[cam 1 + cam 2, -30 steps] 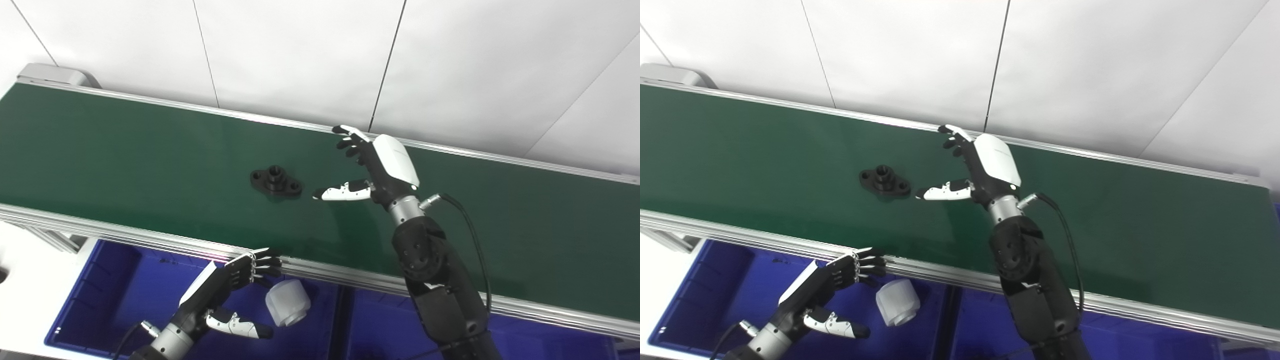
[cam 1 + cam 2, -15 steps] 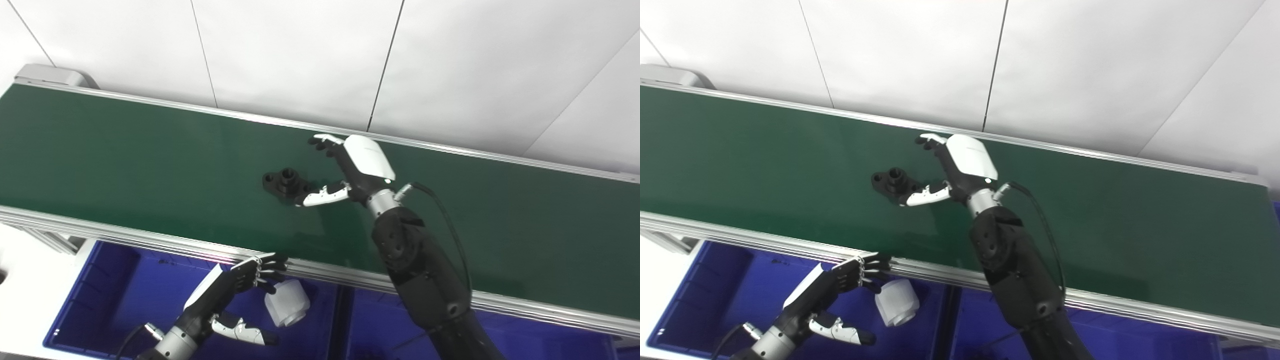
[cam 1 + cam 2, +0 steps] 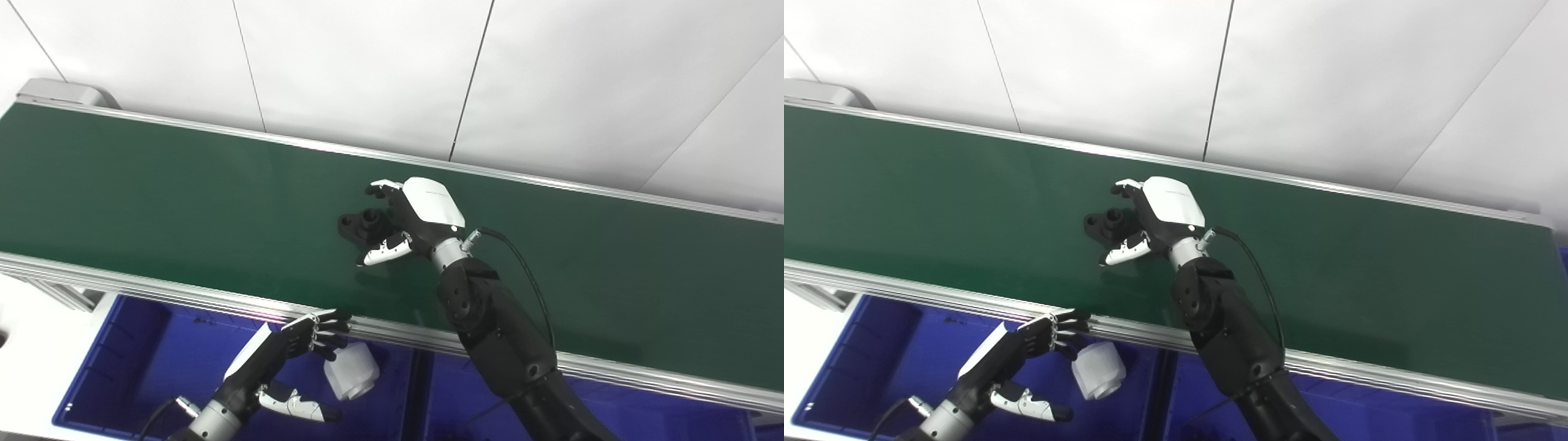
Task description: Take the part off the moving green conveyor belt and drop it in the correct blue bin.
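Black flanged part (image 3: 361, 224) lies on my green belt (image 3: 153, 184), right hand (image 3: 409, 222) cupped around it, fingers apart; left hand (image 3: 275, 361) waits spread, holding nothing.

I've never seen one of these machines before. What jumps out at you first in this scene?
The wide green conveyor belt fills the middle of the view, and on it the right robot hand is curled over a small black part. Below the belt's near rail, the left robot hand hangs open over a blue bin, with a white cylinder lying inside beside it.
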{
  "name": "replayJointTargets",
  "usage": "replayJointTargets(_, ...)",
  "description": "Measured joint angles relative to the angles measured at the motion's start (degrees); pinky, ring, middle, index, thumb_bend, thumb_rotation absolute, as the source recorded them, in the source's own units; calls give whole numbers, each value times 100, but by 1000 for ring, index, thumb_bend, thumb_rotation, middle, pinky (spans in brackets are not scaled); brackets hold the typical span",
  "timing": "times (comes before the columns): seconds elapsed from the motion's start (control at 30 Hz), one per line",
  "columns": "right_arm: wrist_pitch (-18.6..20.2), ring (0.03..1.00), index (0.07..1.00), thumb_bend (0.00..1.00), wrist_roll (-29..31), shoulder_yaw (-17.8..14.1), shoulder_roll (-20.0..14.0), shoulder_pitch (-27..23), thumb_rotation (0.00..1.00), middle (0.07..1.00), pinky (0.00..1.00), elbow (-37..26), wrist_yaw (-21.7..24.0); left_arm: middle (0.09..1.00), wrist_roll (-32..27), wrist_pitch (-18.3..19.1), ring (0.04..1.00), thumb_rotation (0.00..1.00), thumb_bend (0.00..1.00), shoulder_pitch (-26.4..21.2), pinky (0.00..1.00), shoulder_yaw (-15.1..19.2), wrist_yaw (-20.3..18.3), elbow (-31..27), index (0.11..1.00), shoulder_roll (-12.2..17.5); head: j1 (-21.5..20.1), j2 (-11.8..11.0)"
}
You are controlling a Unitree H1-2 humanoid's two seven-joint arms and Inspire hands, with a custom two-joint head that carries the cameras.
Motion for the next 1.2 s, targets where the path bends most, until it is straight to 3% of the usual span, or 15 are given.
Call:
replayJointTargets(0.27,-150,654,735,718,27,15,-80,-98,7,713,553,277,-308,798,-6,0,727,253,882,5,634,-65,121,-18,817,48,-17,53)
replayJointTargets(0.3,-160,574,703,636,30,31,-103,-99,3,605,480,286,-316,800,-7,0,730,247,880,5,639,-65,121,-18,819,50,-18,53)
replayJointTargets(0.37,-257,430,608,536,4,78,-155,-138,0,526,376,369,-385,803,-26,0,733,243,877,6,644,-67,120,-18,822,51,-18,53)
replayJointTargets(0.43,-289,388,552,513,-8,125,-218,-167,0,504,341,395,-403,806,-35,0,738,234,874,7,653,-64,109,-22,823,51,-9,88)
replayJointTargets(0.67,-346,373,544,509,-87,294,-339,-168,0,491,299,407,-590,806,-155,0,741,243,868,16,656,-35,29,-24,828,48,-17,167)
replayJointTargets(0.93,-341,353,547,508,-225,464,-506,-162,0,459,244,215,-490,805,-161,0,743,261,881,23,662,25,-61,-44,830,21,-9,229)
replayJointTargets(1.2,-341,383,529,511,-237,603,-600,-57,0,507,311,-44,-326,805,-274,0,748,264,886,43,668,88,-173,-63,830,-14,0,272)
